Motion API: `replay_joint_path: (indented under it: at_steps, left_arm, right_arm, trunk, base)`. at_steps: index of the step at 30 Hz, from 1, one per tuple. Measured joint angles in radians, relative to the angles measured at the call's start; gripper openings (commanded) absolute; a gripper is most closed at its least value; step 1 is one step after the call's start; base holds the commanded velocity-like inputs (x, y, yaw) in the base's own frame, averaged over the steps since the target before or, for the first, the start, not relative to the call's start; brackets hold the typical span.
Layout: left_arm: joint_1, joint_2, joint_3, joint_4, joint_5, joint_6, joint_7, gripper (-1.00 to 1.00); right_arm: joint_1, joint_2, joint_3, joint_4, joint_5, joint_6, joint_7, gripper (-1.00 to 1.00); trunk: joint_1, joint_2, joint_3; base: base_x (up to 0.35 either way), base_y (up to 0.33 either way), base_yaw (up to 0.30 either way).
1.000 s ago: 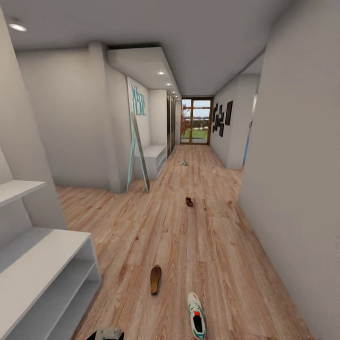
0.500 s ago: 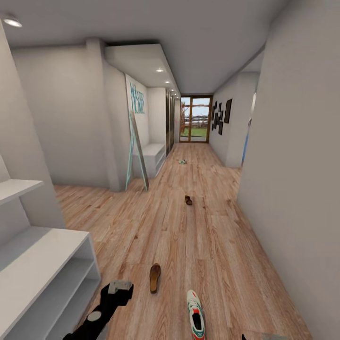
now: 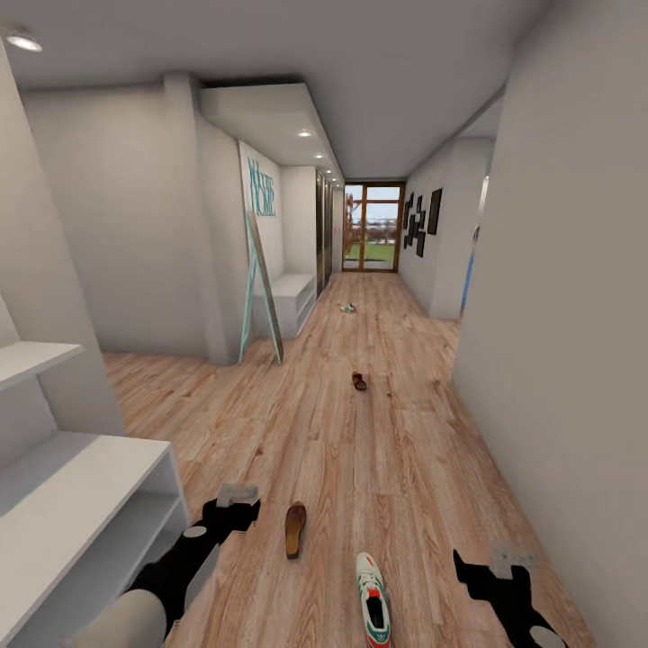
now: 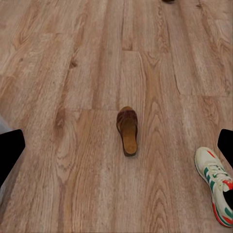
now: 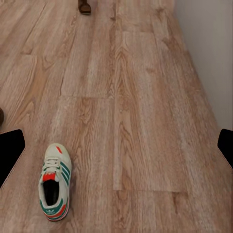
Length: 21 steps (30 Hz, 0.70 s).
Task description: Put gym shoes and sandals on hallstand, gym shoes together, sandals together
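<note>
Four shoes: all lie loose on the wood floor point(image 3: 405, 468), none held and none on the rack.
Near sandal: a brown sandal point(image 3: 295, 530) lies flat at about 11 o'clock from the robot, toe pointing away, just beside the left gripper. It also shows in the left wrist view point(image 4: 128, 130).
Near sneaker: a cream sneaker point(image 3: 373, 607) with green stripes sits at 12 o'clock, close in, between the two arms and apart from the sandal; it shows in the right wrist view point(image 5: 56, 189) as well.
Far sandal: a second sandal point(image 3: 359, 382) lies further down the corridor at 12 o'clock.
Far sneaker: a small pale shoe point(image 3: 347, 309) lies well beyond it, too small to make out clearly.
Shoe rack: the pale grey rack point(image 3: 99, 477) stands at 9 o'clock, with bare shelves.
Left gripper: the left gripper point(image 3: 236, 496) hovers over the floor, fingers spread wide, grasping nothing.
Right gripper: the right gripper point(image 3: 508, 558) hangs at about 1 o'clock, fingers spread wide, grasping nothing.
</note>
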Motion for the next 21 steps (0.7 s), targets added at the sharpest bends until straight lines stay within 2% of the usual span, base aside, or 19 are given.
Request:
replay_joint_path:
  at_steps: [5,9,13,21]
  left_arm:
    - [-0.018,-0.003,0.000,-0.001,0.000,0.010,0.000,1.00]
    - [-0.023,-0.009,0.000,-0.001,-0.001,0.012,0.001,1.00]
    - [-0.019,-0.011,-0.002,-0.001,-0.002,0.012,0.002,1.00]
    - [-0.014,-0.011,-0.003,0.000,-0.001,0.010,0.001,1.00]
  right_arm:
    - [-0.044,0.000,0.000,-0.134,0.000,0.179,-0.001,1.00]
    - [-0.085,0.000,0.000,-0.197,-0.001,0.269,0.000,1.00]
    - [-0.114,0.000,0.000,-0.246,-0.001,0.318,0.001,1.00]
    - [-0.127,0.000,0.000,-0.270,-0.001,0.338,0.002,1.00]
  trunk:
    - [0.000,0.000,0.000]
    - [0.000,0.000,0.000]
    - [0.000,0.000,0.000]
    - [0.000,0.000,0.000]
  base:
    - [0.000,0.000,0.000]
    - [0.000,0.000,0.000]
    - [0.000,0.000,0.000]
    - [0.000,0.000,0.000]
